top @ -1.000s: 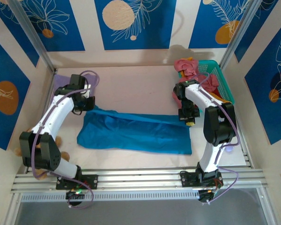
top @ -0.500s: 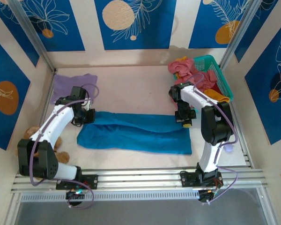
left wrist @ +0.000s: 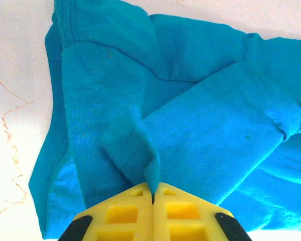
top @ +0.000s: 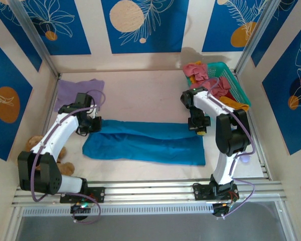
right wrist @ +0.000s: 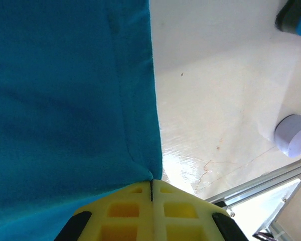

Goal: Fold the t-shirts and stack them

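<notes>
the teal-blue t-shirt [top: 145,143] is lying folded across the table [top: 140,95]. the left gripper [left wrist: 153,192] is pinching its 10 o'clock corner; the right gripper [right wrist: 151,187] is clamping its 2 o'clock corner.

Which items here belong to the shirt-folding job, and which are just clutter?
Job:
teal-blue t-shirt, pinched by left gripper and right gripper
lavender t-shirt
pink t-shirt
orange t-shirt

Lying about:
turquoise basket, holding the pink and orange ones
teddy bear
</notes>
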`<action>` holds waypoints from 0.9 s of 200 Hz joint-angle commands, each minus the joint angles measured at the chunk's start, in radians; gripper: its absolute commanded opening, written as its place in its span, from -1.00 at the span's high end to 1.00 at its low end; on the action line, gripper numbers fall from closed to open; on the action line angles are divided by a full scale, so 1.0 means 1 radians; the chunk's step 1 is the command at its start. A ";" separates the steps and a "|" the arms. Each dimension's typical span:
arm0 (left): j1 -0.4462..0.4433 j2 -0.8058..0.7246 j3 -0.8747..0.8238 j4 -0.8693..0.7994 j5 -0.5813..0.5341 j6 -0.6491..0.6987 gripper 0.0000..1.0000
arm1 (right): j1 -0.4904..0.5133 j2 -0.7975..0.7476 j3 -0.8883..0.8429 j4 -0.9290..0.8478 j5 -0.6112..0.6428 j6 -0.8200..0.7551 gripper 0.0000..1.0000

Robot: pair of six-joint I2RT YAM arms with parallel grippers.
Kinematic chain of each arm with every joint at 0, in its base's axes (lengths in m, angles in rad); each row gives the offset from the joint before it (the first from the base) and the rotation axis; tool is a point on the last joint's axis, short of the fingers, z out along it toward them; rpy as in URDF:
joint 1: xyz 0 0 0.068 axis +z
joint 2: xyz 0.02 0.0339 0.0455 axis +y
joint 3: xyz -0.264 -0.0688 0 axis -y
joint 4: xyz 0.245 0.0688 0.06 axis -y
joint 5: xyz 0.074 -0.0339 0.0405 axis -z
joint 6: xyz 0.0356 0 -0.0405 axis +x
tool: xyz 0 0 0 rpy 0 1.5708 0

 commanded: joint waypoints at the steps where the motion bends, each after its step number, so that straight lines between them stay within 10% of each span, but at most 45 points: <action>1: -0.007 -0.009 0.040 -0.027 0.003 -0.004 1.00 | 0.004 -0.058 0.015 -0.050 0.048 0.017 1.00; 180: -0.007 -0.028 -0.034 -0.098 0.058 -0.014 1.00 | 0.111 0.019 -0.237 0.015 0.053 0.233 0.92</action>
